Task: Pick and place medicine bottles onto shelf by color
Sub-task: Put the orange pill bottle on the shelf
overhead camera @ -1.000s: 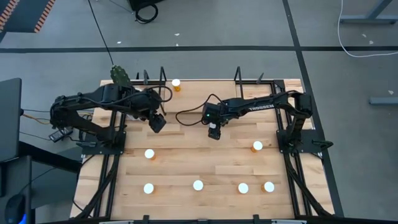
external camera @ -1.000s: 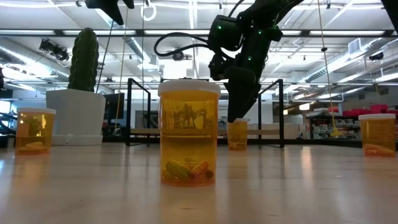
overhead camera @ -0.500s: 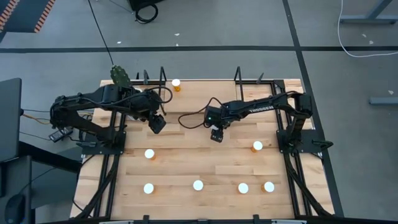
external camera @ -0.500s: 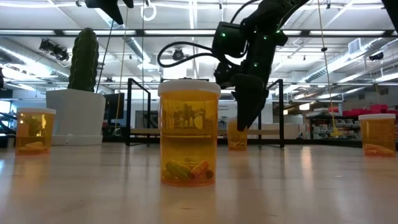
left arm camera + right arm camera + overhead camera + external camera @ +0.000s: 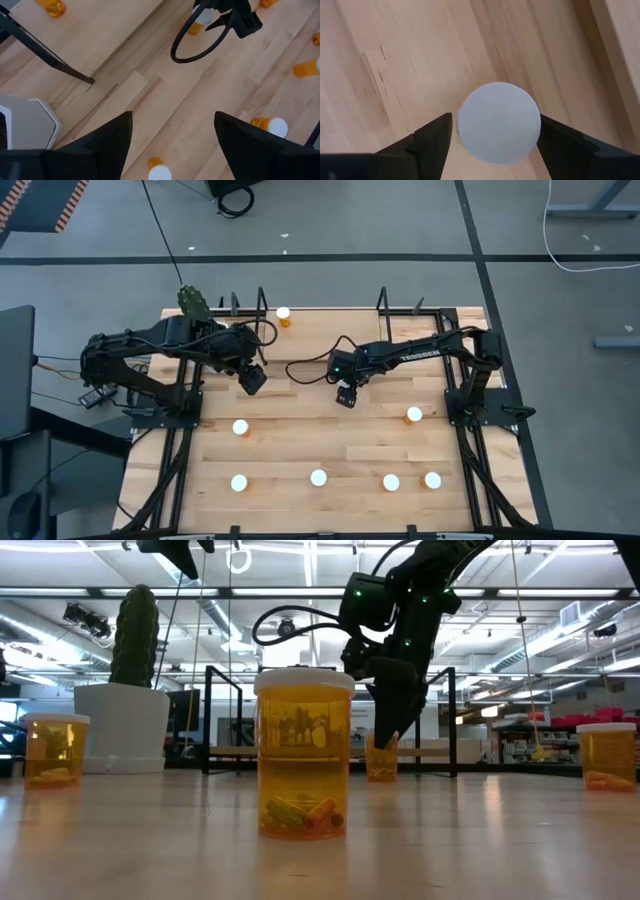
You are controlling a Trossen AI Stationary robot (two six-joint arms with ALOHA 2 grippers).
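Right gripper (image 5: 345, 398) sits mid-table, pointing down, fingers (image 5: 427, 142) either side of a bottle cap (image 5: 498, 122). Pads look against the cap's rim on both sides, but jaws still open, not closed on that bottle. Bottle is upright, long axis vertical, cap up; body hidden under the cap in the wrist view. In the low view it stands on the table behind the gripper (image 5: 385, 735), only partly visible.

Left gripper (image 5: 252, 380) hangs above the table's left side near the shelf (image 5: 330, 330), jaws open, holding nothing.

Other bottles all upright, cap up: one on the shelf (image 5: 284, 314), six on the table's near half, nearest at (image 5: 303, 752).
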